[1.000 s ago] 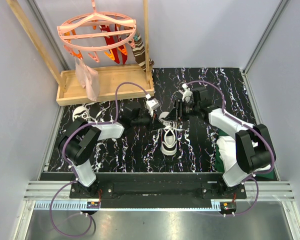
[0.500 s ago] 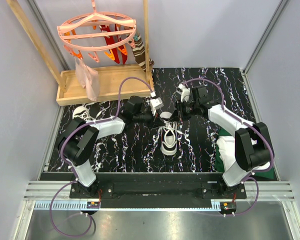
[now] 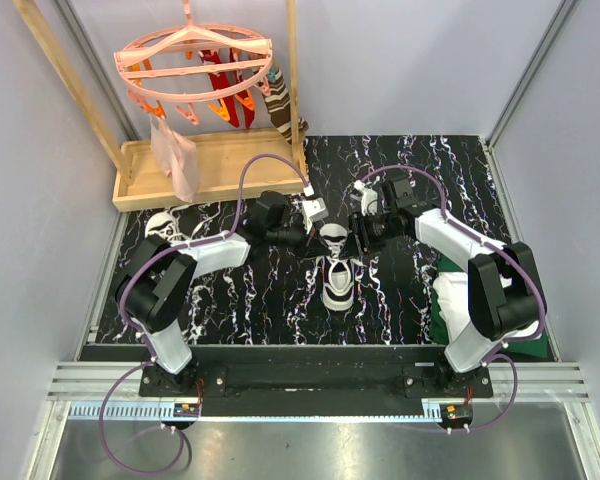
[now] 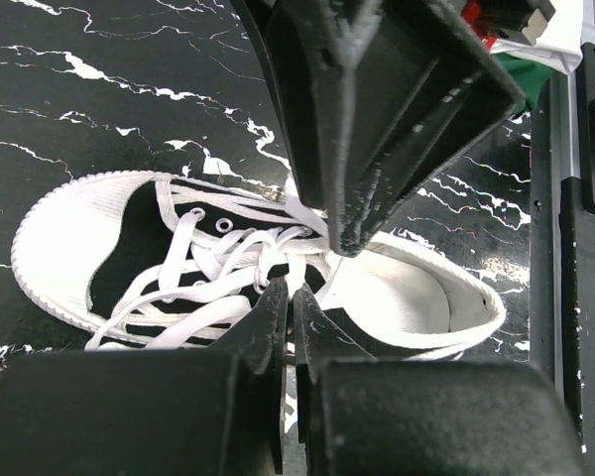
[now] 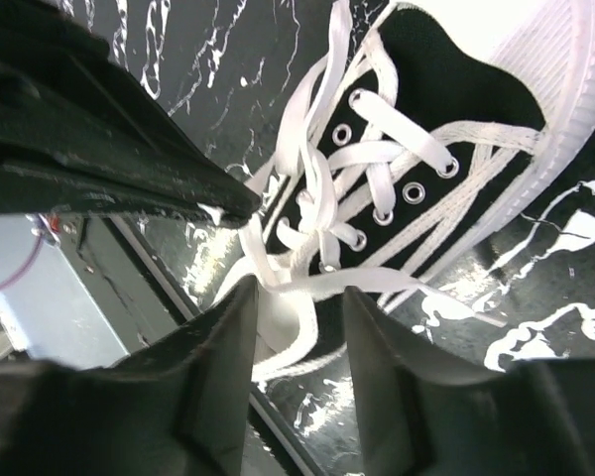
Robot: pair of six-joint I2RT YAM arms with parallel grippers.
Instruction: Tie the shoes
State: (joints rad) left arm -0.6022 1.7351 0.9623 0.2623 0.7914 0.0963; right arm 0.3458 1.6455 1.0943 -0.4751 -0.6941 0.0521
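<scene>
One black sneaker (image 3: pixel 338 275) with a white toe cap lies mid-table, toe toward the back. It also shows in the left wrist view (image 4: pixel 129 238) and the right wrist view (image 5: pixel 446 79). Its white laces (image 5: pixel 377 283) are loose and tangled over the tongue. My left gripper (image 3: pixel 317 236) (image 4: pixel 291 290) is at the shoe's laces, shut on a lace strand. My right gripper (image 3: pixel 358 234) (image 5: pixel 299 290) is open just opposite, with a lace strand running across the gap between its fingers. The second sneaker (image 3: pixel 165 225) lies at the far left, untouched.
A wooden tray (image 3: pixel 210 165) with a post stands at the back left, under a pink clip hanger (image 3: pixel 195 60) and a dark striped sock (image 3: pixel 278 100). A folded white-and-green cloth (image 3: pixel 448 300) lies by the right arm's base.
The left gripper has barely moved; the right came down and toward the front. The shoe has barely moved.
</scene>
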